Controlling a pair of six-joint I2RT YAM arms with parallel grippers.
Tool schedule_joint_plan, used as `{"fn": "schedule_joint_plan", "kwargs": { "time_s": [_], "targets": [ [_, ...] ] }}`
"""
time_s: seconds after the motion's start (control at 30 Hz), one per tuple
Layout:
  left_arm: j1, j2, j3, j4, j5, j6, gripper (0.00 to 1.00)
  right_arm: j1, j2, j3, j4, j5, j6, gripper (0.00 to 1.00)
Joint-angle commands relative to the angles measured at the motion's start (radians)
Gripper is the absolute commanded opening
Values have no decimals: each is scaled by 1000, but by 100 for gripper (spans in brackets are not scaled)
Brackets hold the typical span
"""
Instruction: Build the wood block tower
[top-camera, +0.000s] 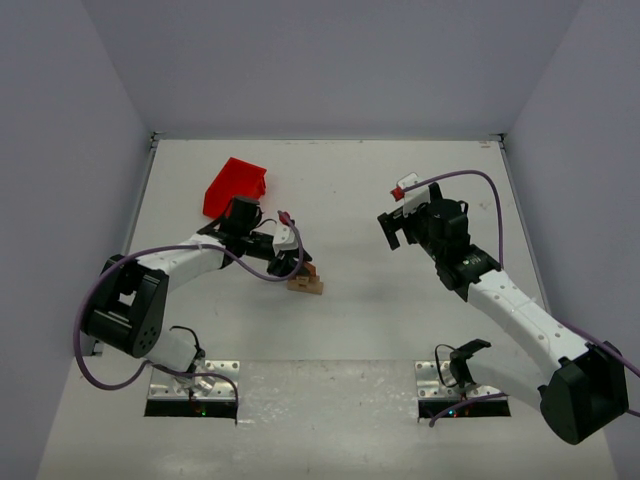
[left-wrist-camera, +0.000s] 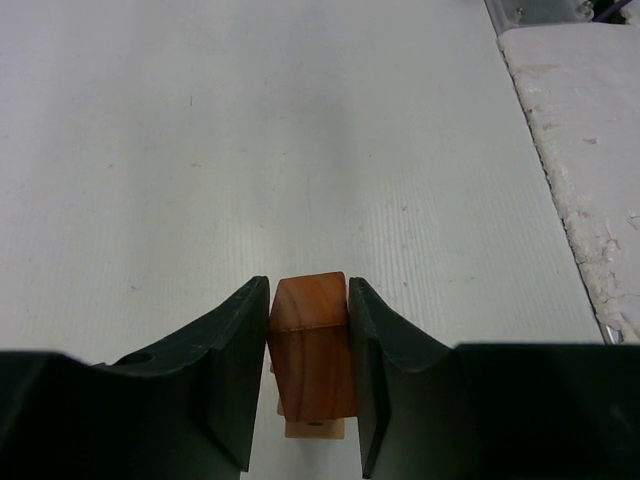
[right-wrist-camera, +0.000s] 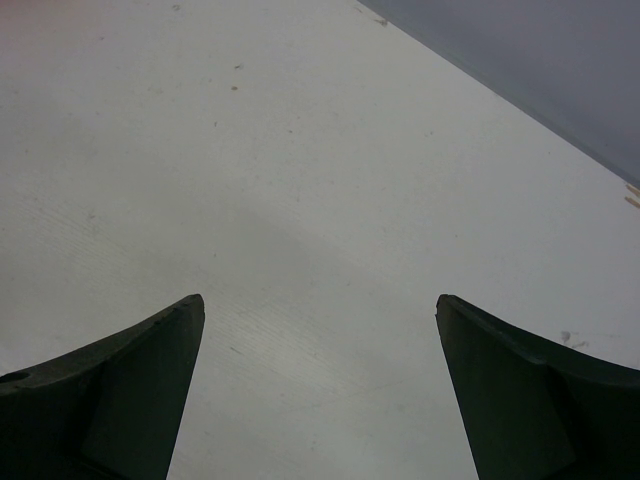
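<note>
White table with a bin, some blocks and two mounting plates on it.

The table (top-camera: 380, 320) is a flat, matte white surface with faint ribbing and a few small scuffs, enclosed by pale walls on three sides. A red plastic bin (top-camera: 236, 186) sits toward its far left. A small cluster of pale wooden blocks (top-camera: 306, 287) rests left of centre, nearer than the bin and apart from it. Two metal mounting plates (top-camera: 190, 385) lie at the near edge, beside a rougher white strip (top-camera: 330, 420).
</note>
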Motion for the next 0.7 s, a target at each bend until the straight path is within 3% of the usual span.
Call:
{"fn": "schedule_joint_plan", "kwargs": {
  "time_s": [0.0, 0.23, 0.33, 0.67],
  "targets": [
    [-2, -28, -10, -34, 9, 64, 39, -1, -22, 2, 26, -4, 1, 99],
    [-2, -29, 10, -94, 1, 115, 49, -1, -31, -1, 28, -28, -1, 99],
    [-1, -30, 17, -105, -4, 124, 57, -1, -35, -2, 29, -35, 1, 99],
    [13, -29, 35, -94, -88, 135, 63, -3, -37, -3, 24, -41, 2, 99]
  ]
}}
